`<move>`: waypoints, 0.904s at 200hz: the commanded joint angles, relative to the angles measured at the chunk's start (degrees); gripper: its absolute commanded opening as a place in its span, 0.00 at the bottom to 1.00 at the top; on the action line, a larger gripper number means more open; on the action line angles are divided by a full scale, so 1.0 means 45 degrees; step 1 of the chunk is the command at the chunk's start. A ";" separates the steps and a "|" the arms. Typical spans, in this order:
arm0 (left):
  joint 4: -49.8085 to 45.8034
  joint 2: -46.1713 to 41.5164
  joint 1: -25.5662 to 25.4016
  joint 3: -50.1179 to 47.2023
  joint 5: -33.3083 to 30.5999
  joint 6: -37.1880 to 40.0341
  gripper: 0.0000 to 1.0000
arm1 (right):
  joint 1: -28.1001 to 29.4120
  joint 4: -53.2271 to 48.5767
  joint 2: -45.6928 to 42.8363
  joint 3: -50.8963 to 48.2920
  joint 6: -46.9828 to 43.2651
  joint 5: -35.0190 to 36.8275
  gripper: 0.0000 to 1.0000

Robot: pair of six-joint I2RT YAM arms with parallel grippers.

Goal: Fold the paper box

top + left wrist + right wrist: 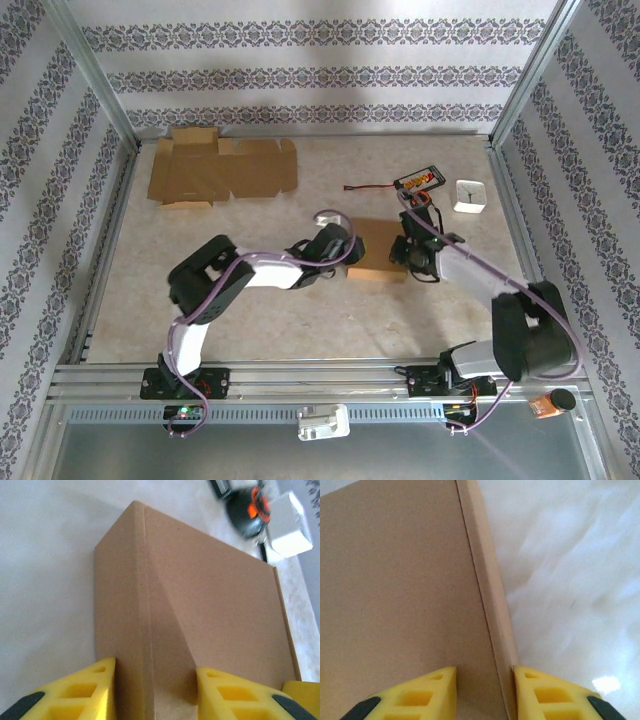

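Straddling opposite edges of the brown folded cardboard box point(378, 250) lying mid-way across the pale marbled table point(270, 320), the left gripper point(155, 680) and right gripper point(485, 680) each stand narrowed around a side fold; whether either truly pinches it I cannot tell

Black joint housings throughout; white links on the left arm point(262, 272), pale grey on the right arm point(470, 268); lilac cables looped alongside. Yellow, hollow-celled fingers point(75, 690), black-padded.
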 commanded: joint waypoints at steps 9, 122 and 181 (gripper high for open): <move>-0.0775 0.2147 -0.0390 0.2817 0.0957 0.1562 0.37 | -0.0982 0.0029 0.1640 0.1410 -0.1798 -0.0816 0.30; -0.5109 -0.7556 0.8972 -0.3875 0.0885 -0.1309 0.64 | 0.1892 -0.1710 -0.0868 0.5331 -0.1014 -0.2462 0.81; -0.5220 -0.4558 1.2812 -0.2402 0.3560 -0.1836 0.67 | 0.2301 -0.2244 -0.0411 0.6326 -0.1077 -0.3277 0.84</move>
